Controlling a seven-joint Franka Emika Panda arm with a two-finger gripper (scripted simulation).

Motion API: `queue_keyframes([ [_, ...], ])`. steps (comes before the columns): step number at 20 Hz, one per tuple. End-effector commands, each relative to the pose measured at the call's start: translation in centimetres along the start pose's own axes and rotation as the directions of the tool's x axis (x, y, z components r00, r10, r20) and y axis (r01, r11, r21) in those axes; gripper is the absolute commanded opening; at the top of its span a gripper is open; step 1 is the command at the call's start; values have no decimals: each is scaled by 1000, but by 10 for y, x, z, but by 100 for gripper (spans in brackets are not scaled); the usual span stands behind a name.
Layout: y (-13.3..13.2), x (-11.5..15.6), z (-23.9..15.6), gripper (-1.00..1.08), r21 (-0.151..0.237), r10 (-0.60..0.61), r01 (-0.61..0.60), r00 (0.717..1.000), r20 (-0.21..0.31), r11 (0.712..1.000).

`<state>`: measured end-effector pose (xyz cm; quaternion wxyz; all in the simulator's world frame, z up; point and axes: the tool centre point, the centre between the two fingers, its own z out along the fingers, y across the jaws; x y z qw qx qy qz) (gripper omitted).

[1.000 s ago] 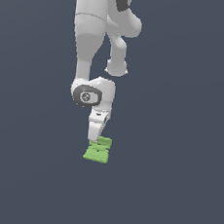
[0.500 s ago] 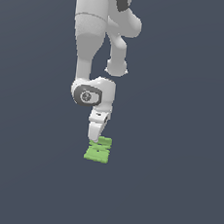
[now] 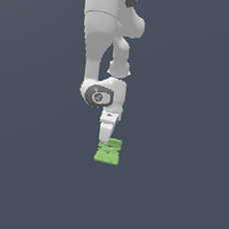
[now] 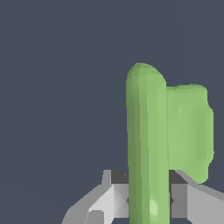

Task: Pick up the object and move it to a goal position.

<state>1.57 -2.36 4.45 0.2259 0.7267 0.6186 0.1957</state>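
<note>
The object (image 3: 108, 153) is a small light-green ridged block at the tip of my arm, low in the middle of the exterior view. My gripper (image 3: 104, 144) points straight down onto it, and its fingers are partly hidden behind the block's upper edge. In the wrist view the object (image 4: 148, 140) stands close up as a tall green ridge with a flatter lobe beside it. It sits between my grey fingers (image 4: 111, 197), which press on both sides of it. My gripper (image 4: 148, 205) is shut on the object.
A plain dark grey-blue ground (image 3: 178, 193) fills both views, with no other objects, walls or edges showing. My white arm (image 3: 101, 45) rises from the gripper toward the top of the exterior view.
My gripper and the object have shifted together slightly toward the exterior view's right and a little upward. The grip looks the same.
</note>
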Motion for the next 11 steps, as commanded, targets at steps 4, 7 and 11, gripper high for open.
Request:
queue_keyframes([
  [4,-6,26,-10,-100,0,-1,1,1000,-1,1000],
  [7,-7,34,-13,-100,0,-1,1,1000,-1,1000],
  [11,-8,38,-14,-100,0,-1,1,1000,-1,1000],
])
